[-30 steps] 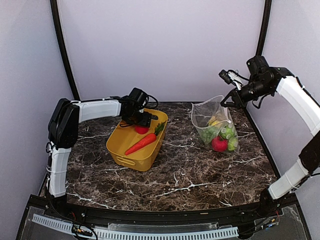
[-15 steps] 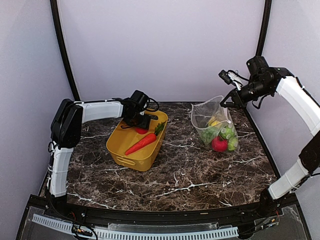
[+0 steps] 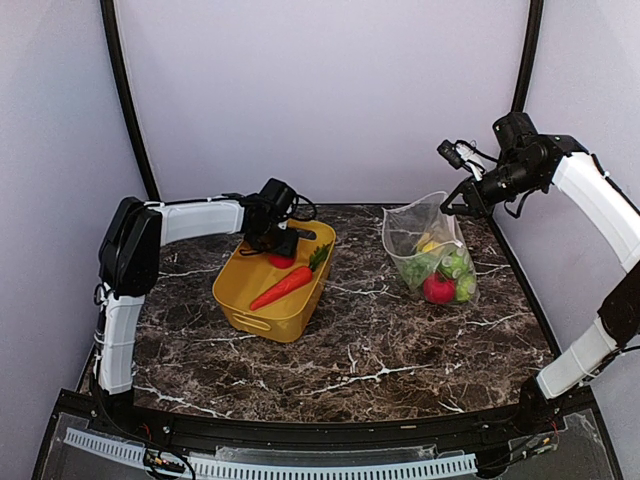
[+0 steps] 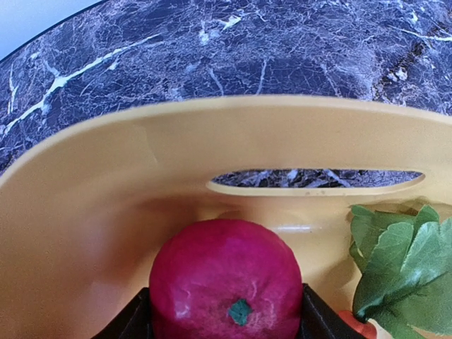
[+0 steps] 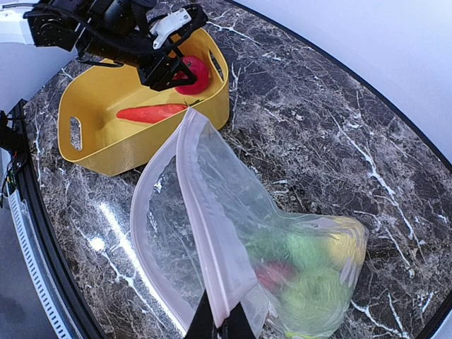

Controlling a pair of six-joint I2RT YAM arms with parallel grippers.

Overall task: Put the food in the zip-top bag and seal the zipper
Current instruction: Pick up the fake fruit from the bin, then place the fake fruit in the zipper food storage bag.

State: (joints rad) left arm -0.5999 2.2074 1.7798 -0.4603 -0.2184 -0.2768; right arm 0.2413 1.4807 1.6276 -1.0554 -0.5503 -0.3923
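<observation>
My left gripper (image 3: 281,254) is down in the yellow tub (image 3: 245,300), shut on a red tomato (image 4: 224,286) (image 3: 282,260) with a green stem mark. An orange carrot (image 3: 282,287) with green leaves (image 4: 395,265) lies in the tub beside it. My right gripper (image 3: 450,207) is shut on the rim of the clear zip-top bag (image 5: 233,233) and holds its mouth up and open. The pale zipper strip (image 5: 205,233) runs along that rim. Inside the bag (image 3: 430,250) lie green fruits, a yellow lemon (image 3: 428,242) and a red fruit (image 3: 438,288).
The dark marbled table (image 3: 380,350) spans the scene. The tub's handle slot (image 4: 318,180) is just beyond the tomato. Black frame posts stand at the back left (image 3: 125,100) and back right (image 3: 525,60).
The left gripper has settled a little lower onto the tomato in the tub. The right arm and the bag have not moved.
</observation>
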